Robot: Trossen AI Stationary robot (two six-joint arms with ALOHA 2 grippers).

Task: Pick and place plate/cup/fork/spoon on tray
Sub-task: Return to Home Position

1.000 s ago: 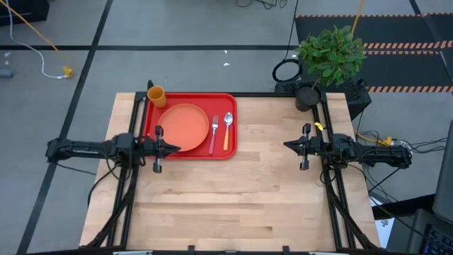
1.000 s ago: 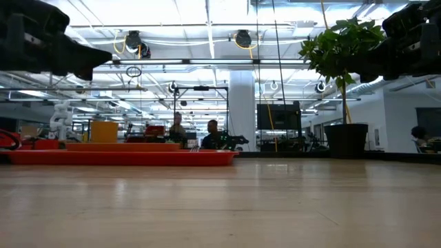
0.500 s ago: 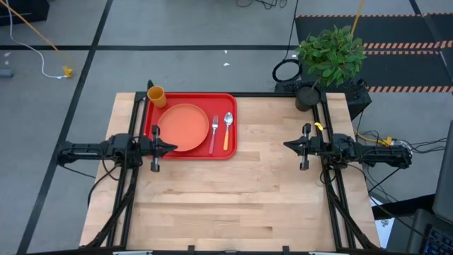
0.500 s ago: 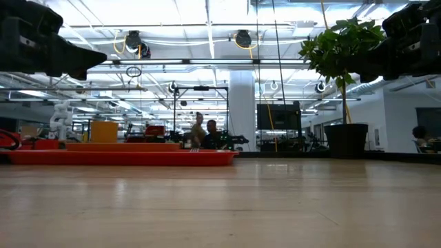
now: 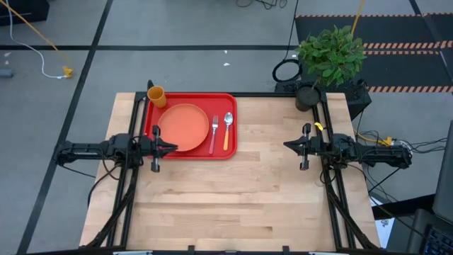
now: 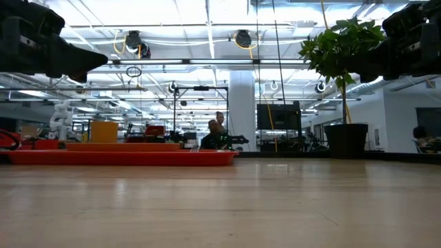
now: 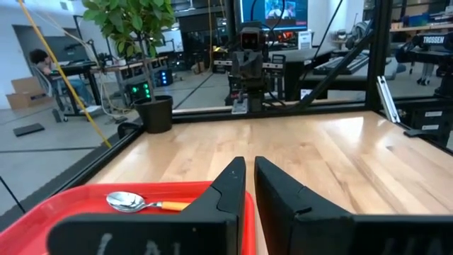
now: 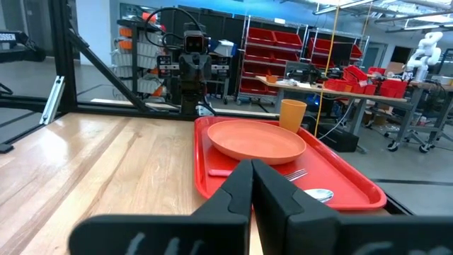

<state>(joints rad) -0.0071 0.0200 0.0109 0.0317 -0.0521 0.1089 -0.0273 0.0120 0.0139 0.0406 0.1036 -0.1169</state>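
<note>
The red tray (image 5: pixel 230 145) lies at the table's far left. On it rest the orange-salmon plate (image 5: pixel 184 127), the pink-handled fork (image 5: pixel 213 134) and the orange-handled spoon (image 5: pixel 227 130), side by side. The yellow-orange cup (image 5: pixel 156 95) stands at the tray's far left corner. My left gripper (image 5: pixel 174 147) is shut and empty, held above the tray's near left part; its wrist view shows the spoon (image 7: pixel 134 203) and its own fingertips (image 7: pixel 250 177). My right gripper (image 5: pixel 287 145) is shut and empty, held above the bare table's right half, pointing at the tray (image 8: pixel 354 180).
A dark plant pot (image 5: pixel 306 95) with a green plant stands at the table's far right corner. Black frame rails run along the table's left and right sides. Bare wood stretches between the grippers and toward the near edge. People show in the room beyond the table.
My left gripper has drawn back a little toward the table's left edge, staying shut and above the tray. The tableware and the tray have kept still.
</note>
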